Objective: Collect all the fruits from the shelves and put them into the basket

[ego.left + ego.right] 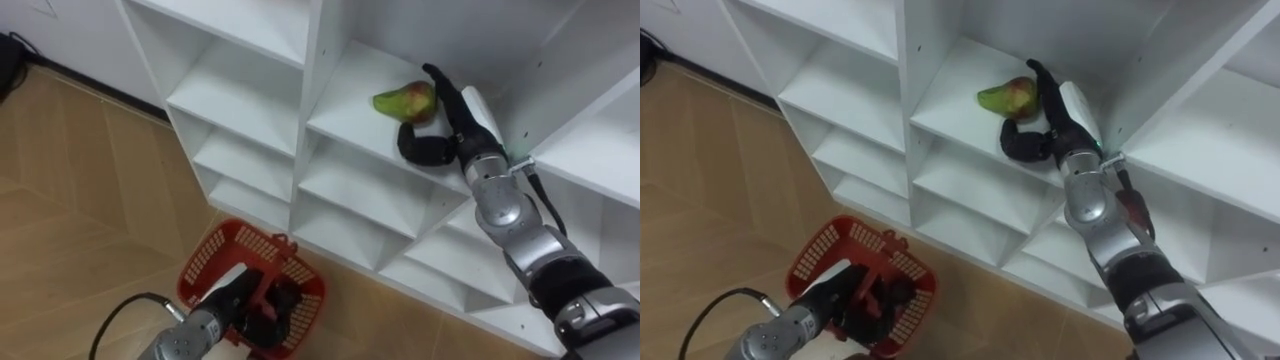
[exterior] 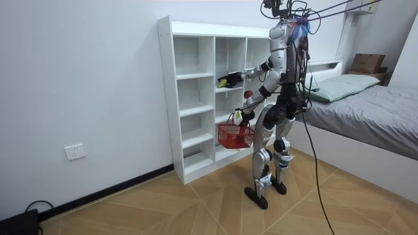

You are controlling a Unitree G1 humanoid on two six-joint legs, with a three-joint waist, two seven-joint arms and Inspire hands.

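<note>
Pear: lies on its side on a shelf of the white closet, in the middle column.
Right hand: just to the pear's right, loosely cupped, its fingers reaching along the far side and its thumb bent in front; not clamped.
Basket: red, hanging low before the closet.
Left hand: curled round the basket's handle.
Robot: stands facing the closet.
</note>
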